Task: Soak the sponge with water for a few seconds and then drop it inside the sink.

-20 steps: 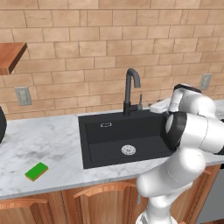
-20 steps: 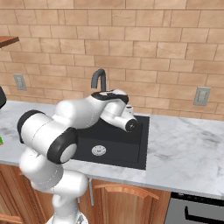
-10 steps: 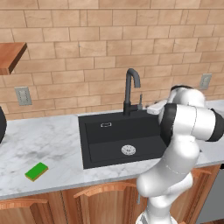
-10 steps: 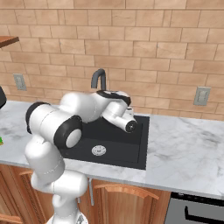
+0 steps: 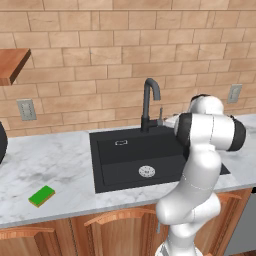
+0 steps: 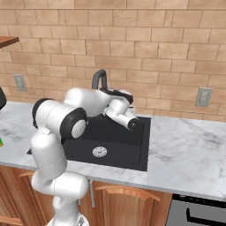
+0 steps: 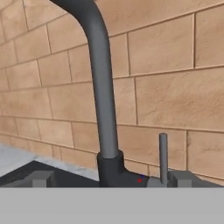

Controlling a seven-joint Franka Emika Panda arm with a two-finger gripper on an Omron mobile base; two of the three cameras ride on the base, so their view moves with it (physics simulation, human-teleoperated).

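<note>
The sponge [image 5: 42, 196] lies flat near the counter's [image 5: 65, 165] front edge, well left of the sink [image 5: 125, 155], while the gripper [image 7: 111, 180], jaws spread wide and empty, faces the tap [image 7: 103, 100] at the sink's back edge

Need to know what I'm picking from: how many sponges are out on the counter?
1. The sponge lies flat on the marble counter left of the sink, near the front edge. The arm blocks part of the counter right of the sink, so another could be hidden.
</note>
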